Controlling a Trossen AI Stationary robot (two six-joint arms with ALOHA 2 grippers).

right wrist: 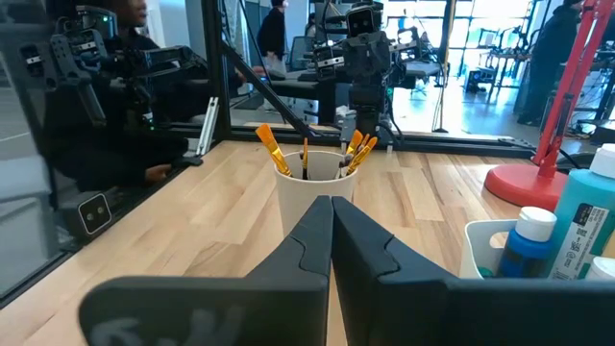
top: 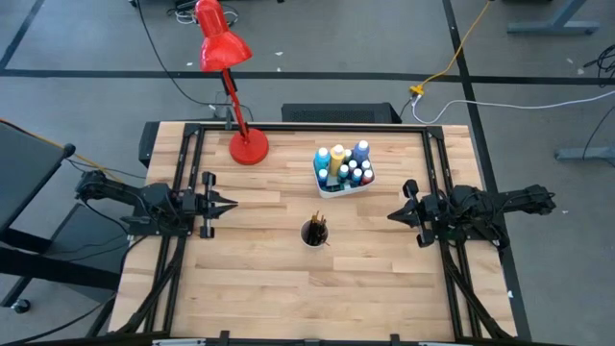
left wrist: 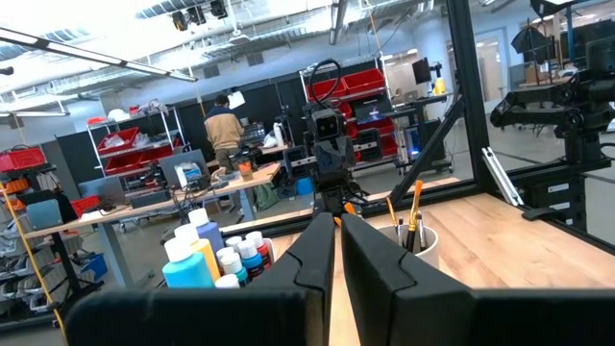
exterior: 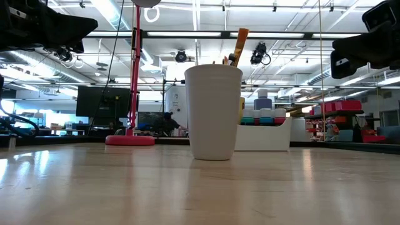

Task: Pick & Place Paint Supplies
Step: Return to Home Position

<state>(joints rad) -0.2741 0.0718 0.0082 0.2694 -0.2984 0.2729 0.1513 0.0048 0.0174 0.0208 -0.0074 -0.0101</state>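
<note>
Table point(top: 288, 288) — brushes point(top: 316, 225) in white cup point(top: 309, 240) between left arm point(top: 144, 200) and right arm point(top: 480, 207).

Desk point(top: 288, 279): pale wood planks, smooth, satin sheen that mirrors the ceiling lights.
White cup point(exterior: 214, 112): smooth, matt; plastic or paper, cannot tell.
Paint bottles point(top: 343, 165): glossy plastic, paper labels.
Red lamp point(top: 226, 48): glossy painted finish.
Left pincer point(left wrist: 333, 223), right pincer point(right wrist: 332, 202): matt black, plastic-looking.

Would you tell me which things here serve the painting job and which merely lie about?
Job: small coloured paint bottles in white tray; thin brushes in white round cup; left end effector and right end effector, at table sides.
Lying about: red desk lamp.
</note>
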